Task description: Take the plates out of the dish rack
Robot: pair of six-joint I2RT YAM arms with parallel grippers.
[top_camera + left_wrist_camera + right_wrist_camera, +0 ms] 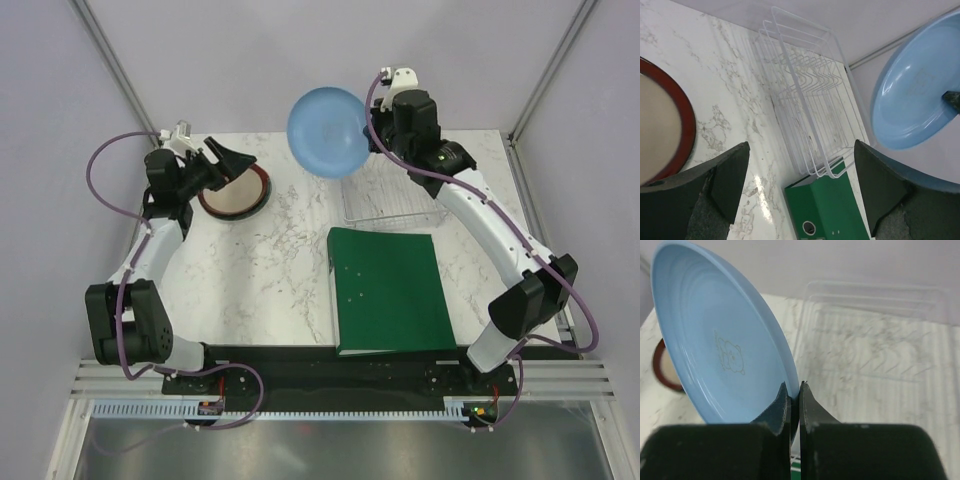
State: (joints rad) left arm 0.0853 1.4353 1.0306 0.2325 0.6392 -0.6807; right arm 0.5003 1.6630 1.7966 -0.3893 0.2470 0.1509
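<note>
Where the white, grey-veined marble table meets pale lilac walls, the clear, thin-ribbed dish rack stands far right, with a flat green folder just before it. Right gripper: clamped on the rim of the glossy light blue plate, which is tilted in the air beside the rack. Left gripper: fingers wide apart, gripping nothing, near the dark-red-rimmed plate lying flat.

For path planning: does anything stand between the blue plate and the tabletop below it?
Nothing visible does. The blue plate, in the right claw, hangs over bare table; the left claw hovers over the red-rimmed plate.
</note>
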